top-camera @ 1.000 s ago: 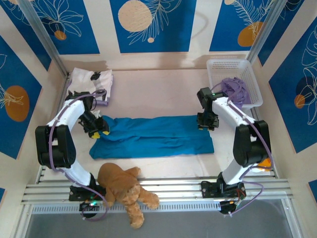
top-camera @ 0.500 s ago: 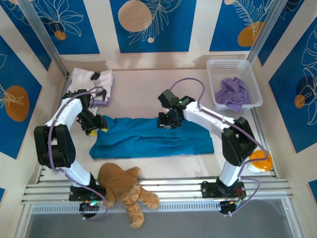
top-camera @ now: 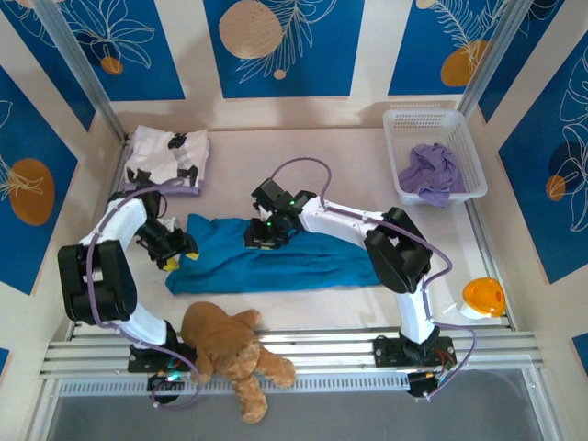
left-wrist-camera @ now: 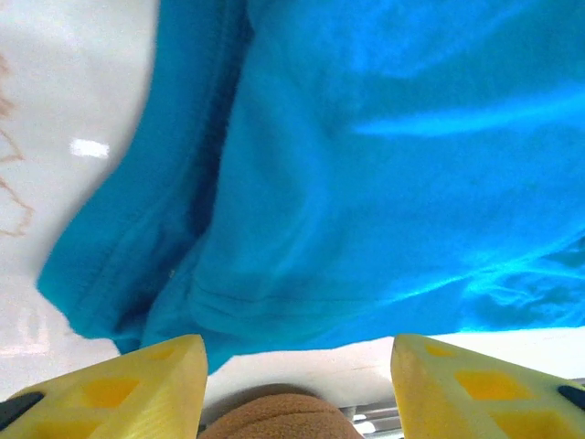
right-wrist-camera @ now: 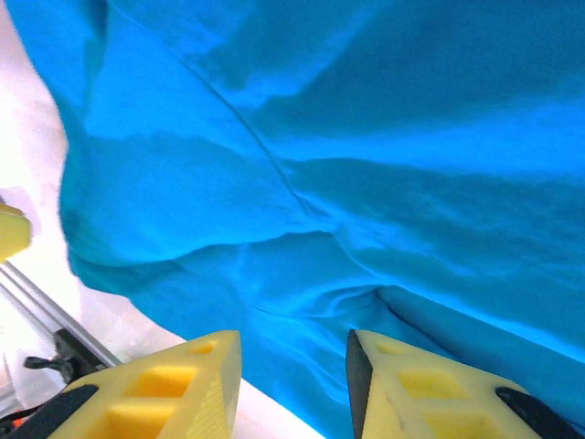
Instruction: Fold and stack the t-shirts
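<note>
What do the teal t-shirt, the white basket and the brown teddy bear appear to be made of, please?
The teal t-shirt looks like soft matte knit cloth, perhaps cotton: it lies in folds and shows a stitched hem. The white basket seems rigid moulded plastic, given its lattice walls. The brown teddy bear looks like fuzzy plush fabric.

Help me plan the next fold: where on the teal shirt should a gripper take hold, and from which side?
Probably its left short end, approached from the left. The shirt lies flat as a long strip across the table, and the left wrist view shows that end's layered hems meeting bare table, so a finger could slip under them. The open left gripper hangs beside it.
</note>
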`<state>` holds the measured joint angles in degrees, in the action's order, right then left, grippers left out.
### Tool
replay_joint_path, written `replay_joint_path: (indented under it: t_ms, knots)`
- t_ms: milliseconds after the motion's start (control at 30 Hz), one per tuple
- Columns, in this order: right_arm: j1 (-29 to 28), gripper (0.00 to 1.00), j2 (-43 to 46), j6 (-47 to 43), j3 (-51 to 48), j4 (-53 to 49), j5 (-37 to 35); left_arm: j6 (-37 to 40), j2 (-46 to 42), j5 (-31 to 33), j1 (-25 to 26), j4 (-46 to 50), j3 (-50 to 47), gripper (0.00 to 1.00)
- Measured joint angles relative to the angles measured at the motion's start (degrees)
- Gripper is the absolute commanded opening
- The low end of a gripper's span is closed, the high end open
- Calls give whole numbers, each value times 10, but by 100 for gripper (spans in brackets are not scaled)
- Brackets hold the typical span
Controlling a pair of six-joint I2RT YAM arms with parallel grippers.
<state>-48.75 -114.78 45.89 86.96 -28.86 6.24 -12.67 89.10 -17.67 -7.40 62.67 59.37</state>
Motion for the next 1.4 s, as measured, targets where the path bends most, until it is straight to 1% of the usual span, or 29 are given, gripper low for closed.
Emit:
replay_joint_path:
  t_ms: [133,267,567,800,1033,1400]
  knots:
    - [-3,37,-22,11,15,26,21,-12,-23,-27,0,-18,-30,53]
    - [-7,38,-47,24,20,52,45,-20,-29,-44,0,-28,-37,54]
    - [-24,41,-102,68,45,89,94,-24,-52,-59,0,-39,-45,56]
    - [-25,42,-138,127,54,163,135,-24,-55,-62,0,-40,-53,57]
    - [-11,42,-143,175,54,226,151,-24,-58,-61,0,-40,-53,56]
    - [13,42,-151,220,57,285,170,-25,-40,-63,0,-62,-59,55]
